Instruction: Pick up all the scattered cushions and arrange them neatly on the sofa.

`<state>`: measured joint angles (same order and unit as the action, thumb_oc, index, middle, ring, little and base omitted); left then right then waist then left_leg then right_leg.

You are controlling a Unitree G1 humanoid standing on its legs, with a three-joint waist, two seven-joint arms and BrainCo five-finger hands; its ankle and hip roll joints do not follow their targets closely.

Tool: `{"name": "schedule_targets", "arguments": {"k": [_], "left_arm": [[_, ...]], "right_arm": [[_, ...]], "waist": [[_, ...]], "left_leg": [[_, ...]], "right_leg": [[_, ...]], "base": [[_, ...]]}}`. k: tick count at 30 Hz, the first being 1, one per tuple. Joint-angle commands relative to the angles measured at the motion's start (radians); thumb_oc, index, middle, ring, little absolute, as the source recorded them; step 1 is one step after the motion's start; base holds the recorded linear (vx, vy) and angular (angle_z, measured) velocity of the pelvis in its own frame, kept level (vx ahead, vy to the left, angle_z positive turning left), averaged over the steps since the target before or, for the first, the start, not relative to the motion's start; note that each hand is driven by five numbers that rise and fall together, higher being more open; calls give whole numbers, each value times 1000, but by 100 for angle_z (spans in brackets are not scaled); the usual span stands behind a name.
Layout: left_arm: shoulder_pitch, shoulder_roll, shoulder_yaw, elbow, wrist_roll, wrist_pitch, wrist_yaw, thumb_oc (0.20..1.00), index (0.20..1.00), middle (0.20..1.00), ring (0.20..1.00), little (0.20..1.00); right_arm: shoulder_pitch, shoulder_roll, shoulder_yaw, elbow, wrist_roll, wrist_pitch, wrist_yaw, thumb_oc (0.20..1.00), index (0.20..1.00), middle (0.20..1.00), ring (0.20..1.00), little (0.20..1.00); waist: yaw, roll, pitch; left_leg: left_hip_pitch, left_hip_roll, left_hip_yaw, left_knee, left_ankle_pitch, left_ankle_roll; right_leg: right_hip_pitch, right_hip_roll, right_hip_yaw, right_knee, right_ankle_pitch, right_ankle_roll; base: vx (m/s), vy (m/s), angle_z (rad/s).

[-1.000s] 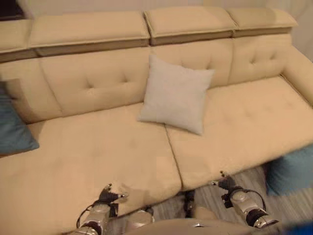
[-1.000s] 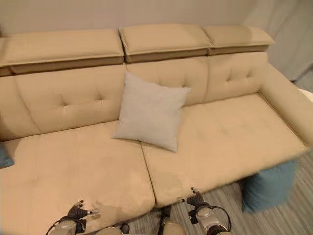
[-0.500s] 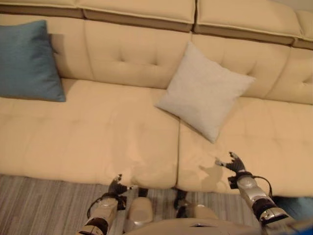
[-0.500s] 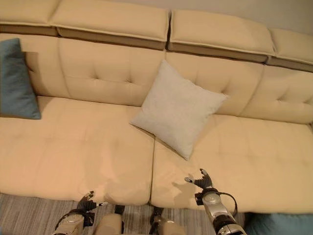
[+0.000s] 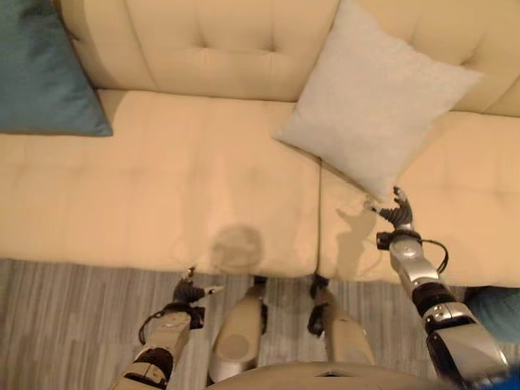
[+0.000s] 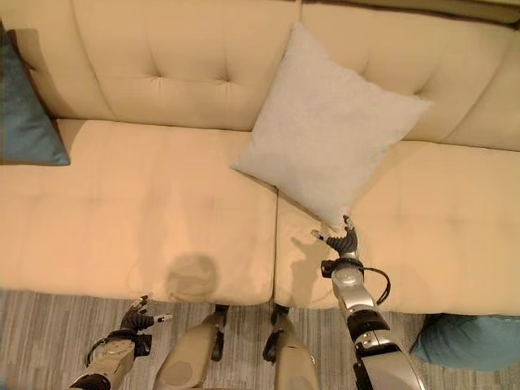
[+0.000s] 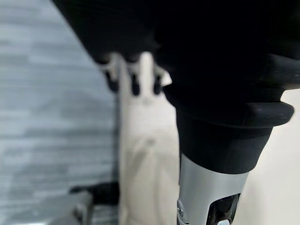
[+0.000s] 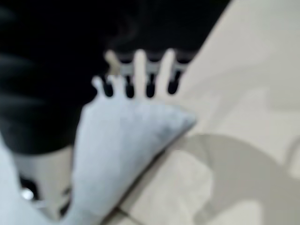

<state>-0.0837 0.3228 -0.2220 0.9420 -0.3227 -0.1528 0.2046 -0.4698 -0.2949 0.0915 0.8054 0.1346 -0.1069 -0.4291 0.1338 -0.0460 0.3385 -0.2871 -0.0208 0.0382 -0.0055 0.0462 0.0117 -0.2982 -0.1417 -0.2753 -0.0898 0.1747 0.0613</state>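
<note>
Right hand now nearer grey cushion

Sofa seat lies bare between blue cushion and grey cushion — wide passage; right hand meets the grey corner.

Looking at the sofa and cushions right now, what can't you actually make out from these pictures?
- Right hand: it sits at the white cushion's lower corner; contact is unclear, since the right wrist view is blurred.
- Blue cushion on the sofa: cut off by the left eye view's top and left edges.
- Blue cushion on the floor: partly hidden under the sofa seat and cut by the right eye view's edge.
- Left hand: too small to read finely.
</note>
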Motion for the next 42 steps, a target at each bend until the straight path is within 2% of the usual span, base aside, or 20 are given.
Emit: {"name": "schedule_targets", "arguments": {"k": [1, 2, 7, 15, 19, 24, 35, 42], "left_arm": [[-39, 0, -44, -30, -26, -45, 39, 1000, 1000, 1000, 1000, 1000], [-64, -2, -73, -53, -26, -56, 51, 1000, 1000, 1000, 1000, 1000], [-110, -12, -117, -94, -28, -64, 70, 1000, 1000, 1000, 1000, 1000], [-143, -22, -154, -108, -25, -65, 76, 1000, 1000, 1000, 1000, 1000], [-138, -19, -158, -105, -29, -61, 71, 1000, 1000, 1000, 1000, 1000], [-131, 2, -153, -106, -77, -62, 57, 1000, 1000, 1000, 1000, 1000], [-117, 0, -167, -102, -118, -79, 38, 1000, 1000, 1000, 1000, 1000], [-125, 7, -185, -124, -122, -97, 38, 1000, 1000, 1000, 1000, 1000]], "right_arm": [[-60, -78, -16, -18, 29, -52, -112, 1000, 1000, 1000, 1000, 1000], [-115, -92, -26, 0, 28, -55, -162, 1000, 1000, 1000, 1000, 1000], [-190, -128, -22, 2, 0, -47, -215, 1000, 1000, 1000, 1000, 1000], [-262, -232, -20, 33, -4, -32, -235, 1000, 1000, 1000, 1000, 1000], [-298, -287, -19, 121, 31, -30, -219, 1000, 1000, 1000, 1000, 1000], [-433, -369, 44, 294, 105, -19, -158, 1000, 1000, 1000, 1000, 1000], [-655, -451, 154, 433, 136, -16, -128, 1000, 1000, 1000, 1000, 1000], [-768, -459, 222, 448, 139, -23, -120, 1000, 1000, 1000, 1000, 1000]], "waist": [[17, 19, -8], [17, 34, 2], [15, 50, 18], [-5, 49, 33], [-12, 42, 42], [-1, 43, 60], [34, 83, 80], [49, 104, 94]], "left_leg": [[-46, 15, -84, 9, 6, -55], [-63, 14, -88, -2, 14, -56], [-75, 14, -92, -28, 29, -56], [-61, 13, -100, -63, 39, -62], [-66, 13, -98, -51, 31, -58], [-94, 13, -92, -48, 37, -61], [-157, 4, -115, -76, 74, -73], [-207, -3, -124, -82, 95, -82]], "right_leg": [[19, -45, -12, 97, -85, 106], [-5, -48, -9, 103, -82, 107], [-38, -49, -7, 117, -81, 109], [-48, -49, 1, 128, -84, 113], [-57, -47, 11, 133, -83, 113], [-88, -44, 25, 124, -68, 116], [-160, -46, 27, 119, -54, 119], [-206, -52, 26, 118, -46, 124]], "base": [[-11, 79, 4], [-1, 72, 0], [20, 38, 3], [46, 13, 1], [17, 2, 0], [10, 1, -11], [0, 2, -1], [-11, 3, 4]]}}
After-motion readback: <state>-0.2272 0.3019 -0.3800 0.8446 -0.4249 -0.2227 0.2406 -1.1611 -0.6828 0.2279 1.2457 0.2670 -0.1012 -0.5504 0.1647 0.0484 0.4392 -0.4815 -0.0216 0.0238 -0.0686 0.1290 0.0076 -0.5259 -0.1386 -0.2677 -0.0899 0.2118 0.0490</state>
